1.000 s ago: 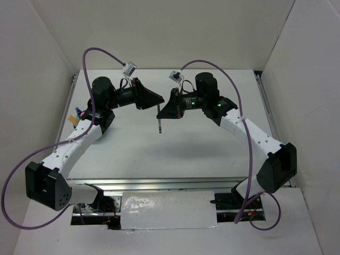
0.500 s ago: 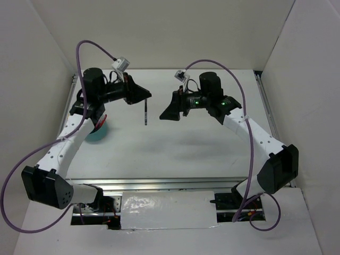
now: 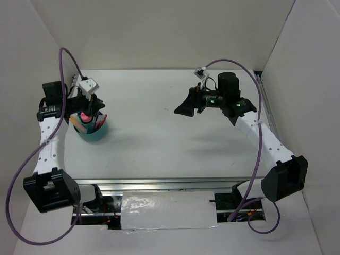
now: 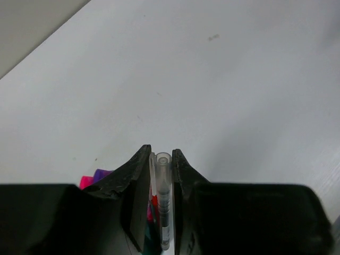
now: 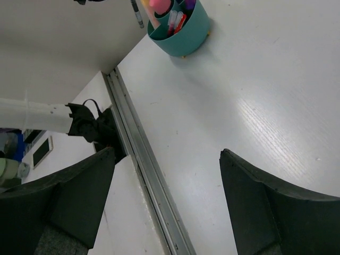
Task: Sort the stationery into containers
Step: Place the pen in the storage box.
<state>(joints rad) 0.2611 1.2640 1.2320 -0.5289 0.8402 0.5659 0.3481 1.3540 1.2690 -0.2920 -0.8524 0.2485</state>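
Teal cup (image 3: 95, 136) lies under left tool (image 4: 161, 155) gripping pen (image 4: 164, 204).

White worktop (image 3: 175, 149), matte, a few faint specks; plain white walls (image 3: 159, 32) enclose it on three sides. Aluminium rail (image 3: 159, 184) runs along its near edge, with a crinkled silver sheet (image 3: 167, 210) just beyond it toward the viewer.

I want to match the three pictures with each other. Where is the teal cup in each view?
Top external: left side, middle height, the teal cup below the left wrist.
Left wrist: nearly hidden under the left fingers, which hold a thin pen; bottom edge, left of centre.
Right wrist: top edge, centre.
Shared landmark: the pink highlighter standing in the cup.
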